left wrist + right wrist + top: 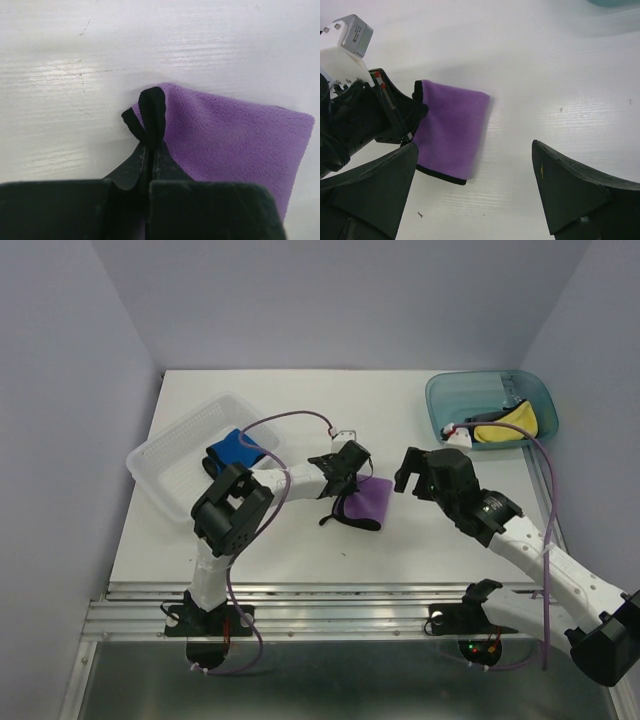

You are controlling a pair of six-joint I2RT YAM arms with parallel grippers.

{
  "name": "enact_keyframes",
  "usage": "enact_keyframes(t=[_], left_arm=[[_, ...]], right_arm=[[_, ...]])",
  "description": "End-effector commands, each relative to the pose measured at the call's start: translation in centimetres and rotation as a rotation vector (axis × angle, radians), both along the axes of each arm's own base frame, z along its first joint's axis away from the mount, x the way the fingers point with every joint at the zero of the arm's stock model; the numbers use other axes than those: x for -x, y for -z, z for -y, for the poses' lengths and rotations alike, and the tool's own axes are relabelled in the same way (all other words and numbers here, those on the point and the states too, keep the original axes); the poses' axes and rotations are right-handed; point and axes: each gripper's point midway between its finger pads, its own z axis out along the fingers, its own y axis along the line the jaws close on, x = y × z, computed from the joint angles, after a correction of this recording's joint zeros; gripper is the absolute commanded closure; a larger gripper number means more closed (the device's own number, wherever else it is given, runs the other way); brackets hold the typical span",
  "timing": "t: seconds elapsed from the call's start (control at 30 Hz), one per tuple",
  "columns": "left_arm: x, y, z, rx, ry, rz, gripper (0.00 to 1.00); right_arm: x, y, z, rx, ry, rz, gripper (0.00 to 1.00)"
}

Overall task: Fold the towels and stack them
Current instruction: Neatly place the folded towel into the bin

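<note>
The white table (350,555) carried a clear tray (175,465) at far left, a teal tub (445,400) at far right, and a purple towel (370,502) centrally.

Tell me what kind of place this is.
Probably a robotics lab test cell, not a home: a white table boxed in by plain walls, two arms bolted to a metal rail, and a purple towel between a clear tray and teal tub.

Reaches right toward mid-table from the near-left base, elbow folded high, with the left gripper (150,152) clamped tight on a corner of the purple towel (230,140). From the near-right base, stretches far and left, holding the right gripper (474,146) spread wide, empty, angled downward, just right of the other.
</note>
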Motion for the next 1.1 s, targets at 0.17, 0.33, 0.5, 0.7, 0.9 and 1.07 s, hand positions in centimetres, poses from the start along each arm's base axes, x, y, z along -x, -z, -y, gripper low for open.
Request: enact_keyframes(t=[0.17,0.33,0.5,0.7,0.9,1.07], left_arm=[[-1.0,-3.6,-4.8,-0.212,-0.095,0.167,1.00],[-1.6,-6.8,-6.3,-0.203,-0.179,0.257,1.00],[-1.8,-10.3,-7.7,-0.184,-0.262,0.326,1.00],[-1.9,-14.8,-8.8,-0.143,-0.318,0.396,1.00],[-2.1,-20.0,-9.9,-0.096,-0.354,0.494,1.00],[-2.9,-23.5,-11.2,-0.062,-0.411,0.553,1.00]], right_arm=[[-0.4,0.1,1.0,0.037,0.038,0.059,0.00],[-0.4,0.0,1.3,0.038,0.049,0.069,0.00],[-0.3,-0.3,1.5,0.028,0.046,0.097,0.00],[-0.1,-0.4,1.6,0.022,0.049,0.108,0.00],[0.0,-0.4,1.6,0.016,0.045,0.108,0.00],[0.0,-0.5,1.5,0.008,0.041,0.116,0.00]])
